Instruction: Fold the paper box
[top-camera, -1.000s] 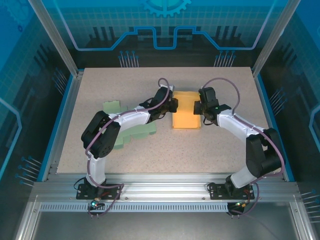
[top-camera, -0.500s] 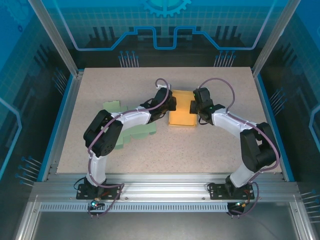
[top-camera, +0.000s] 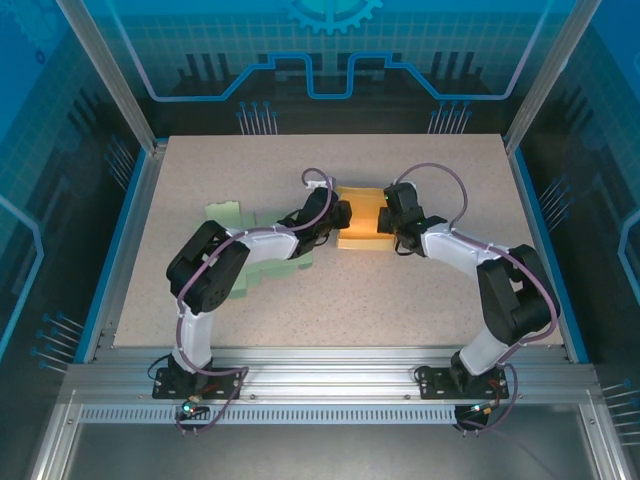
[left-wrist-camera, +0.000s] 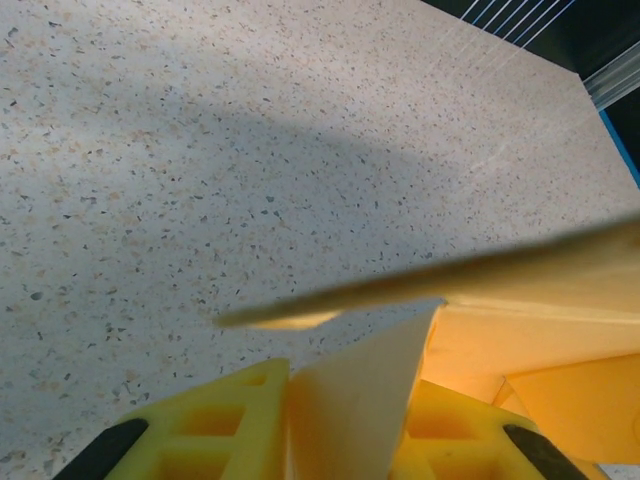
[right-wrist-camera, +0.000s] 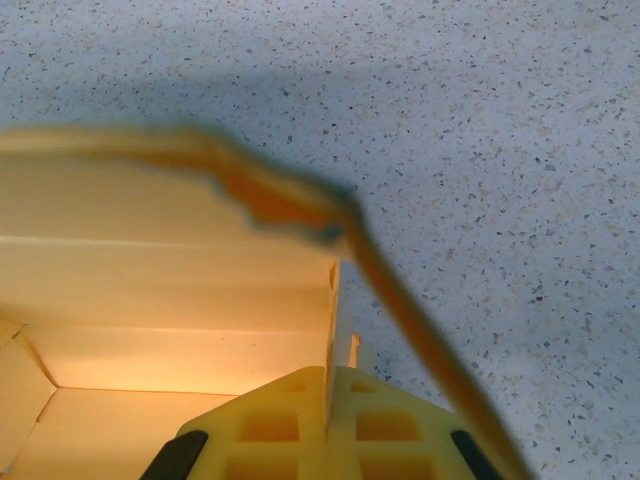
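Orange paper box (top-camera: 360, 216) on speckled table (top-camera: 455, 170).

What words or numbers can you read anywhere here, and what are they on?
None: there are no words, numbers or labels to read.
The box is plain yellow.
The green sheet is plain.
The table is only speckled.
The back wall has a gear picture and lines, but no letters.

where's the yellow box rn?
Top view: the yellow paper box sits mid-table between the left gripper and right gripper, a wall in each one's jaws; the green sheet lies to its left.
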